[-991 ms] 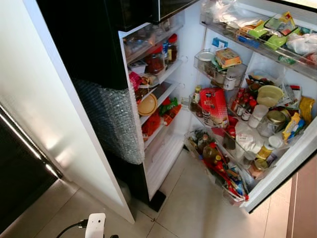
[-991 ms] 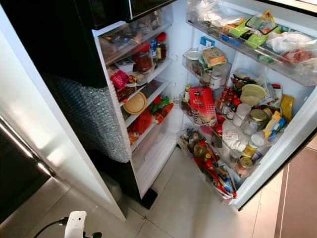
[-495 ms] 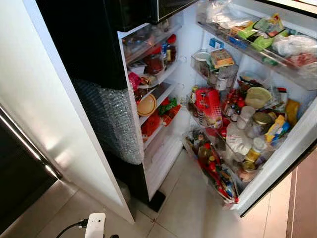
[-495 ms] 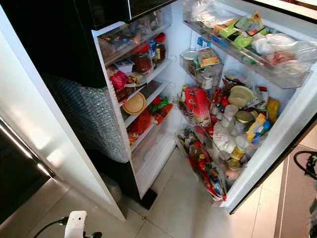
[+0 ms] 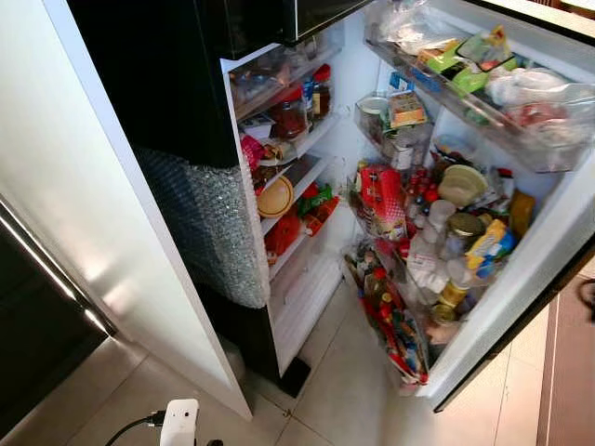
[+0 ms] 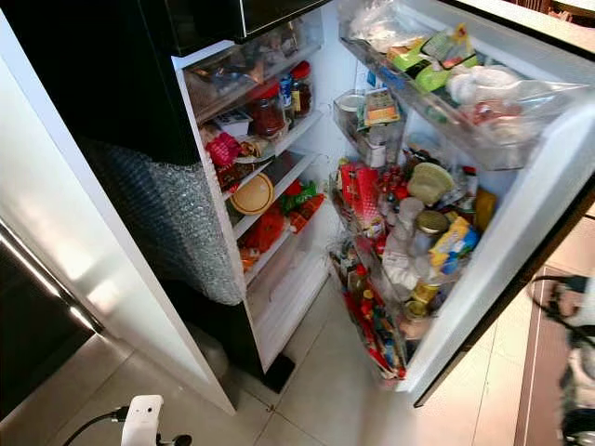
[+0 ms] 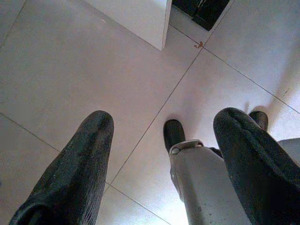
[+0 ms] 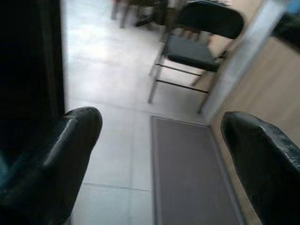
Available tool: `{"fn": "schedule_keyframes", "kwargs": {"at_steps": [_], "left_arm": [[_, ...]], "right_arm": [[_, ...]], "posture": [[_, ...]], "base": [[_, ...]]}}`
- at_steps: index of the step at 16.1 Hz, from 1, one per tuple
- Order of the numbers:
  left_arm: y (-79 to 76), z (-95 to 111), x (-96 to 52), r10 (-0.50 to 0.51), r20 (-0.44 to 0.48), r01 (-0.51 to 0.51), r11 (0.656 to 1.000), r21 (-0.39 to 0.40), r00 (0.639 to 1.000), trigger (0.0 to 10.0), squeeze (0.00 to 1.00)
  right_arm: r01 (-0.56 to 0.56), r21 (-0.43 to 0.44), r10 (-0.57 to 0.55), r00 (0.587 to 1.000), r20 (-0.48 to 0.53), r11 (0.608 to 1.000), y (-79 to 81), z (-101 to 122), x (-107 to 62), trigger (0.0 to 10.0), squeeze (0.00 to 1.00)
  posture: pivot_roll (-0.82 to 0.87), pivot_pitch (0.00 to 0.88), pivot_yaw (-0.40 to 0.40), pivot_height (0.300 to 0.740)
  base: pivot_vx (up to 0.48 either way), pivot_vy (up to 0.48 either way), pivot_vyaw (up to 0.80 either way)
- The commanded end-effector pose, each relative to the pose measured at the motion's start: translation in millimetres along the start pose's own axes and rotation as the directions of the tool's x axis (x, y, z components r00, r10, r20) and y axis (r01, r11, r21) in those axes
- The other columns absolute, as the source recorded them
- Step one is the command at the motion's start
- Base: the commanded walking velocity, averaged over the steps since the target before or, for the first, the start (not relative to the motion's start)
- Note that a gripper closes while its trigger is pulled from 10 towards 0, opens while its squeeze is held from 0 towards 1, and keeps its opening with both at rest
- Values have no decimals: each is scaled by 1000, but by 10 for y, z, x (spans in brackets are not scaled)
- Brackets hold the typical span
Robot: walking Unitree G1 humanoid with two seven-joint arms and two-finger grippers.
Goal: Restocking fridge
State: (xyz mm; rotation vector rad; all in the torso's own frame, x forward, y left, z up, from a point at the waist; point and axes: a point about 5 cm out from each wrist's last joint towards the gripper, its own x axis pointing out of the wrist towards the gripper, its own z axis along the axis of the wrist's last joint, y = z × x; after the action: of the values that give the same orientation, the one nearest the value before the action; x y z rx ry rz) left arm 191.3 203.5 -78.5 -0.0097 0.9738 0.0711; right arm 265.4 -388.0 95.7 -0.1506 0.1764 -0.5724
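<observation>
A: Item and location?
B: White fridge door [image 5: 521, 279], swung open, racks crammed with jars and bottles; white inner shelves [image 5: 297, 177] stocked alongside.

A: Pincers?
B: Left gripper [image 7: 168, 154] is held spread above pale floor tiles [image 7: 70, 84]; right gripper [image 8: 164, 154] spread, empty.

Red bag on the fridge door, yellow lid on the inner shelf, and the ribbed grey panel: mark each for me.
red bag [image 5: 382, 189], left eye view, front face.
yellow lid [image 5: 275, 198], left eye view, centre.
grey panel [image 5: 209, 228], left eye view, middle of surface.
</observation>
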Motion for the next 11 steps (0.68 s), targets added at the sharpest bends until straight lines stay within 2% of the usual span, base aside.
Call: {"fn": "schedule_keyframes", "kwargs": {"at_steps": [1, 7, 8, 9, 11], "left_arm": [[31, -20, -4, 3, -14, -3, 1000, 9, 1000, 10000, 0], [32, -19, -4, 1, -15, -1, 1000, 12, 1000, 10000, 0], [34, -19, -5, 1, -15, -1, 1000, 12, 1000, 10000, 0], [35, -20, -5, 1, -16, -1, 1000, 13, 1000, 10000, 0], [35, -21, -5, 1, -17, -1, 1000, 13, 1000, 10000, 0]], "right_arm": [[-66, 11, 65, 997, 52, 998, 113, 113, 36, 10000, 0], [-166, 6, 165, 983, 83, 986, 293, 162, 44, 10000, 0], [-226, 8, 225, 971, 86, 974, 387, 166, 38, 10000, 0], [-325, 10, 323, 942, 86, 946, 523, 161, 19, 10000, 0], [-424, -2, 423, 902, 82, 906, 651, 150, -10, 10000, 0]], "posture": [[-82, 0, 20, 740], [-83, 0, 22, 740], [-81, 0, 21, 740], [-81, 0, 21, 740], [-84, 0, 24, 740]], "base": [[0, 0, 0], [0, 0, 0], [0, 0, 0], [0, 0, 0], [0, 0, 0]]}}
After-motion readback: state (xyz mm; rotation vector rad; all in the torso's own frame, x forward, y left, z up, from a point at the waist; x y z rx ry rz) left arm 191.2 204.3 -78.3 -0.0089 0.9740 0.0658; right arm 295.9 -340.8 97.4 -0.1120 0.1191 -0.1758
